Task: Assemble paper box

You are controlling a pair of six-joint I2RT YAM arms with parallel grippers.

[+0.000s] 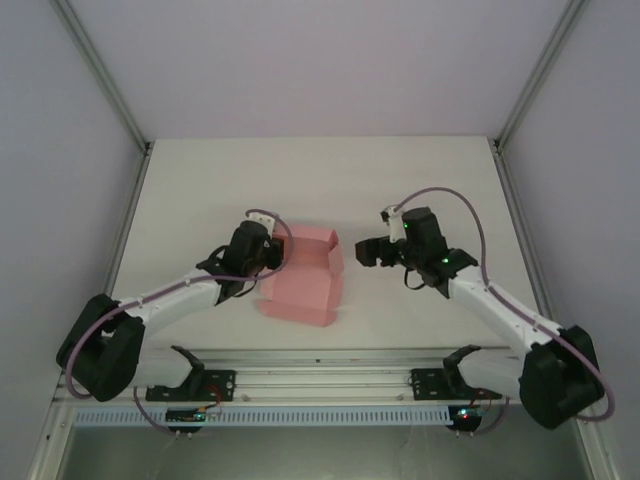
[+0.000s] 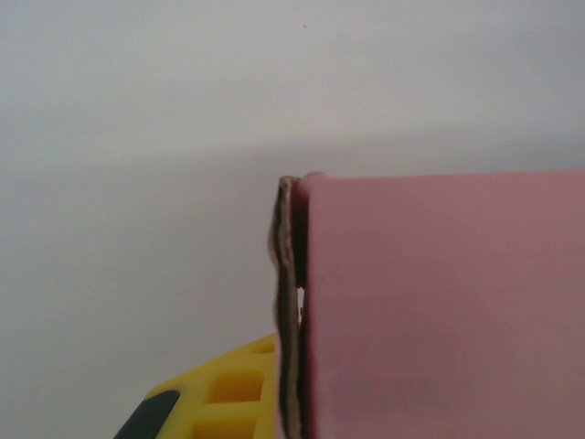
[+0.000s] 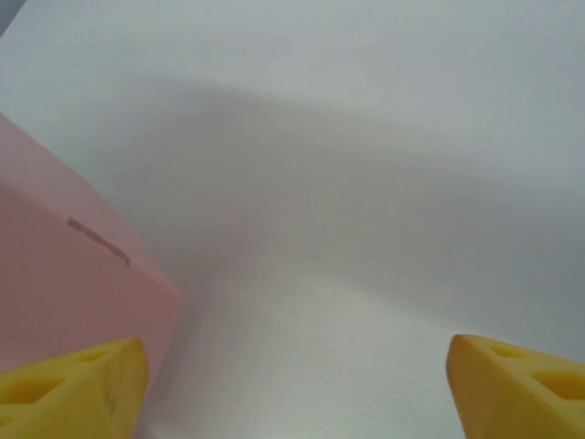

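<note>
The left tool, closed and seemingly pinching the left wall of the paper box mid-way across the bench, should hold firm while the wide-open right tool, just beside the box, gently squares the right wall.

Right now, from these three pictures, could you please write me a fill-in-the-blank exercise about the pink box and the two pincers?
1. The thin matte card box on the white table is ___ in colour.
2. The left pincer is ___ on an edge of the box.
3. The right pincer stands ___, with nothing between its yellow fingertips.
Missing words: pink; shut; open.
</note>
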